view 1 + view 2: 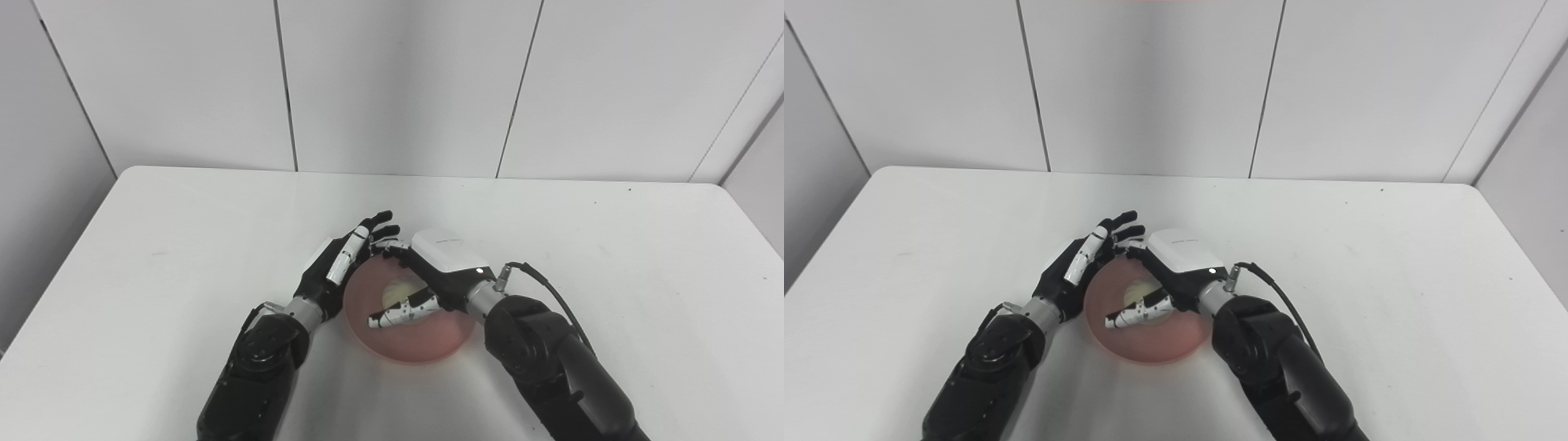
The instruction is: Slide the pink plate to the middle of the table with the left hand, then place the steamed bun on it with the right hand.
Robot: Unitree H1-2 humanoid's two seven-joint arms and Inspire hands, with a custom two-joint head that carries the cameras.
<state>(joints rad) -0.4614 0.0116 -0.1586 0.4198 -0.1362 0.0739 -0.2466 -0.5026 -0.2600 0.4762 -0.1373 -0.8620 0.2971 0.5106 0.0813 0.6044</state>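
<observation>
We find the steamed bun (401, 293), pale and round, inside the pink plate (422, 343), a little toward the plate's far left part, and the plate itself sits on the white table (184, 220) near the table's middle, somewhat toward the near edge. Over the bun we see the right hand (438, 272), its white back turned up and its arm coming in from the lower right; its thumb crosses in front of the bun and its fingers (392, 246) curl down behind it at the plate's far rim. We read the hand as cupped around the bun, though we cannot tell whether it is truly pressing on it or only resting beside it. Just to the left of the plate lies the left hand (340, 260), fingers stretched out and spread, holding nothing, its side close against the plate's left rim; whether it touches the rim we cannot tell. A black cable (551, 291) loops from the right wrist. Behind the table stand plain white wall panels (398, 86).
</observation>
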